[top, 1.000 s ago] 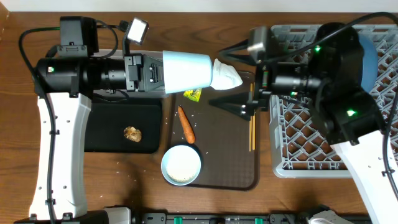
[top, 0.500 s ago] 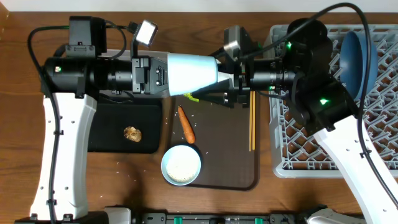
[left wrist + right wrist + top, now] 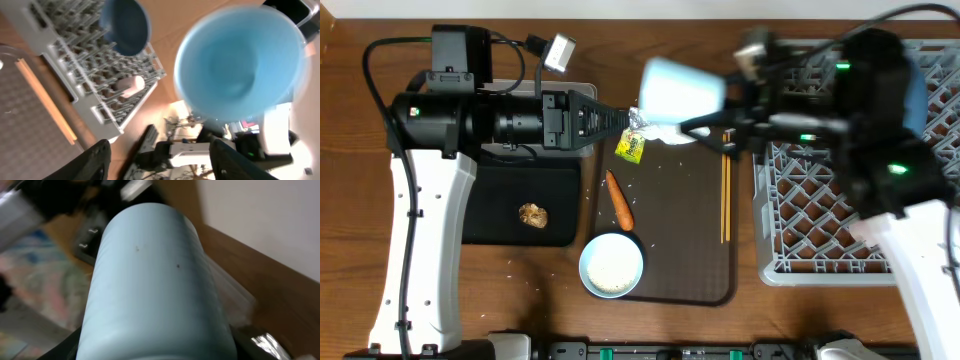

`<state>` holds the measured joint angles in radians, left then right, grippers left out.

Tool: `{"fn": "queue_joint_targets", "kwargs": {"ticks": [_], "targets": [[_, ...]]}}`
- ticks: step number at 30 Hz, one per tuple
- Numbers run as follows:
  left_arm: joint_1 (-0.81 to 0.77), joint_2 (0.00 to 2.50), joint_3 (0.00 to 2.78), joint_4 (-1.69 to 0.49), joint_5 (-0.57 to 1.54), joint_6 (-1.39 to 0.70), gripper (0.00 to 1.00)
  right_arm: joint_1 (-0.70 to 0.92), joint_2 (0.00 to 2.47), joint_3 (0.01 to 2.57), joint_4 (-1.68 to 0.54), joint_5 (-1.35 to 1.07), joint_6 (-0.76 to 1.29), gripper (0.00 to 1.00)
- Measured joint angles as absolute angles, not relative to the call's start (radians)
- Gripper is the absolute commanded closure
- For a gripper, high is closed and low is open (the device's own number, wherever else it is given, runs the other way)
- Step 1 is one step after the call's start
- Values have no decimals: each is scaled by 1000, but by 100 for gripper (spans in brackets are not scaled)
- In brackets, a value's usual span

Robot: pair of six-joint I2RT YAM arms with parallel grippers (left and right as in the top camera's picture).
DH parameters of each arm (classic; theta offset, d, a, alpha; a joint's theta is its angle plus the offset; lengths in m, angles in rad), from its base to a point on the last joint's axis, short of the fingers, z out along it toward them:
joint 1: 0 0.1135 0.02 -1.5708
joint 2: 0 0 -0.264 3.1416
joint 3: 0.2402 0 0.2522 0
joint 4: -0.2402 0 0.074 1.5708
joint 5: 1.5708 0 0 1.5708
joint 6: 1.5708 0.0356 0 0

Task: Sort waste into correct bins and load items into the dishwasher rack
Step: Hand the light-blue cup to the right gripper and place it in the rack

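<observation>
our left arm (image 3: 470, 118) lies level, pointing right | our left gripper (image 3: 617, 118): jaws apart, nothing in them | our right arm (image 3: 865, 100) reaches leftward, kinda blurry | our right gripper (image 3: 700, 121): clamped round the blue cup (image 3: 682, 88)

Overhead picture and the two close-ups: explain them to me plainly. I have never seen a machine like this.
These are two robot arms at a wooden table, each ending in a two-fingered tool. The overhead picture looks straight down. The other two come from a camera on each wrist. The left tool stands open and empty. The right tool, blurred here, holds a light-blue cup, which fills its own wrist picture. On the brown tray lie a carrot, chopsticks, a small wrapper and a bowl. A brown food lump sits in the black tray. The grey rack holds a dark blue dish and a pink cup.
</observation>
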<state>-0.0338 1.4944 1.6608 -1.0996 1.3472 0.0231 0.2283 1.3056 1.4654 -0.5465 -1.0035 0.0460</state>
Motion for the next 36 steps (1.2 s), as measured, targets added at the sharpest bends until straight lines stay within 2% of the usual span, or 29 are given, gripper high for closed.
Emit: {"fn": "queue_joint_targets", "kwargs": {"ticks": [3, 7, 11, 17, 20, 25, 32, 36], "targets": [[-34, 1494, 1661, -1099, 1310, 22, 34, 132, 1244, 1465, -673, -912, 41, 51], [-34, 1494, 1661, -1100, 1272, 23, 34, 13, 1153, 1467, -885, -733, 51, 45], [-34, 1494, 1661, -1100, 1246, 23, 33, -101, 1080, 1468, -1116, -493, 76, 44], [-34, 1494, 1661, -1100, 1196, 23, 31, -250, 1110, 1470, -1334, -150, 133, 43], [-34, 1494, 1661, -1100, 1183, 23, 31, -341, 1178, 1470, -1374, -3, 199, 46], [-34, 1494, 1661, -1116, 1171, 22, 31, -482, 1300, 1470, -1379, 134, 276, 46], [-34, 1494, 1661, -1132, 1171, 23, 31, -639, 1494, 1470, -1361, 179, 306, 44], [-34, 1494, 1661, -1133, 1171, 23, 30, -686, 1602, 1470, -1316, 122, 302, 43]]}}
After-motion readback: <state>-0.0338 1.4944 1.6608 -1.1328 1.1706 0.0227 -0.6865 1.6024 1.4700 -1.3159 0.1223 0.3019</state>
